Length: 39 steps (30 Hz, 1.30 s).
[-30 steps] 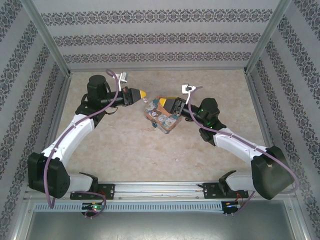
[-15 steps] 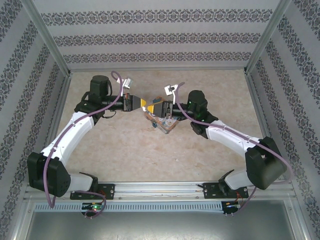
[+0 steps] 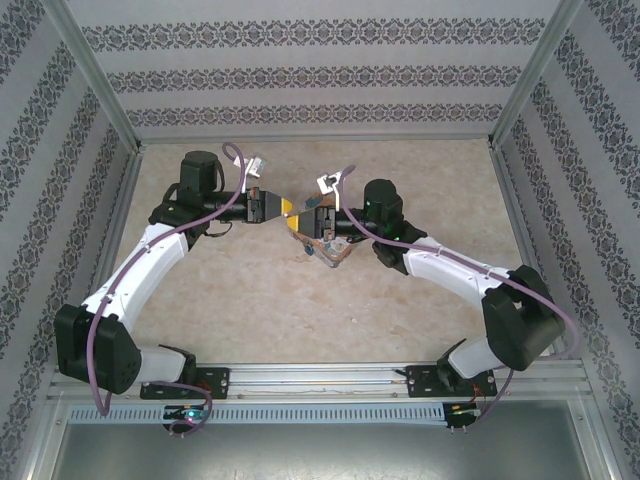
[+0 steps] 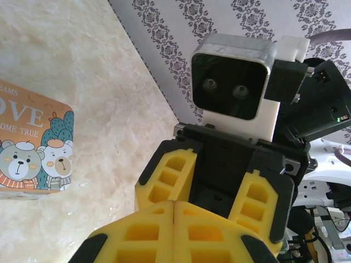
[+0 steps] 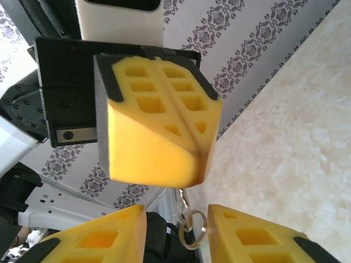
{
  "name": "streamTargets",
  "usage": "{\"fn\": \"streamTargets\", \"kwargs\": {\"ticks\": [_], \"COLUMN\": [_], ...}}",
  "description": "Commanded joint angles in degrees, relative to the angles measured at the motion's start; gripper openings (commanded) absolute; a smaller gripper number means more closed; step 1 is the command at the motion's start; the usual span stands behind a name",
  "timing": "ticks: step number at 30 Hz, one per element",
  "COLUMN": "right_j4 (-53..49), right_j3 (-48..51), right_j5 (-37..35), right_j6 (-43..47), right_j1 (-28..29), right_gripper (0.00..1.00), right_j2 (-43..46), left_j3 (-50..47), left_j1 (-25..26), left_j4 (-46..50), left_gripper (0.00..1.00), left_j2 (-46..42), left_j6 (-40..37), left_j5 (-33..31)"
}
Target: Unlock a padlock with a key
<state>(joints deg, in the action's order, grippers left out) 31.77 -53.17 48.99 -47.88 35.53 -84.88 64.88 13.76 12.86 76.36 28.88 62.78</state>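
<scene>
My left gripper (image 3: pixel 284 208) is shut, and a thin metal key with a silver key ring (image 5: pixel 192 227) hangs from its tip. My right gripper (image 3: pixel 298 221) faces it tip to tip above the box, open. In the right wrist view the ring dangles between my right fingers (image 5: pixel 258 238), touching neither, with the shut left gripper (image 5: pixel 198 159) just above. In the left wrist view my left gripper (image 4: pixel 174 204) is closed pad to pad in front of the open right gripper (image 4: pixel 211 189). The teal padlock is visible at the edge of the box in the top view.
The orange-and-teal "LOVE" cartoon-bear box (image 3: pixel 330 243) lies on the beige tabletop under both grippers; one end of the box (image 4: pixel 30 145) appears in the left wrist view. Patterned walls and metal frame posts (image 3: pixel 100 75) enclose the table on three sides.
The right arm swung left from over the box until its open fingers met the left gripper's tip. The left gripper shifted slightly, then held still.
</scene>
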Motion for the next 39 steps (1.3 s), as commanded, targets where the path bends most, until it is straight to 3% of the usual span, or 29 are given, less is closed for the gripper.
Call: {"fn": "streamTargets", "kwargs": {"ticks": [1,11,18,22,27,33,39], "right_j4": [0.2,-2.1,-4.5,-6.4,-9.1,-15.4,-13.9], "right_j3": [-1.9,-0.5,1.2,1.7,2.9,5.6,10.5], "right_j5": [1.1,-0.4,-1.1,-1.6,-4.2,-11.0,-15.5], "right_j6": [1.2,3.1,5.1,6.7,8.7,13.5,13.2], "right_j1": [0.6,0.4,0.3,0.2,-0.4,-1.4,-4.2], "right_gripper": [0.31,0.1,0.0,0.0,0.0,0.0,0.0], "right_j2": [-0.5,1.4,3.4,4.7,6.3,8.5,7.4], "left_j3": [0.1,-0.2,-0.2,-0.3,-1.1,-4.8,-13.9], "left_j1": [-0.5,-0.5,-0.6,-0.7,-1.4,-4.3,-4.6], "left_j4": [-1.0,-1.0,-1.3,-1.3,-4.9,-6.9,-5.5], "left_gripper": [0.0,0.0,0.0,0.0,0.31,0.51,0.72], "left_j2": [0.5,0.5,0.6,0.5,-0.5,-4.7,-10.4], "left_j6": [-0.6,-0.6,0.0,-0.2,2.8,2.6,-4.3], "left_j5": [1.3,1.3,1.6,1.9,0.4,-5.6,-18.0]}}
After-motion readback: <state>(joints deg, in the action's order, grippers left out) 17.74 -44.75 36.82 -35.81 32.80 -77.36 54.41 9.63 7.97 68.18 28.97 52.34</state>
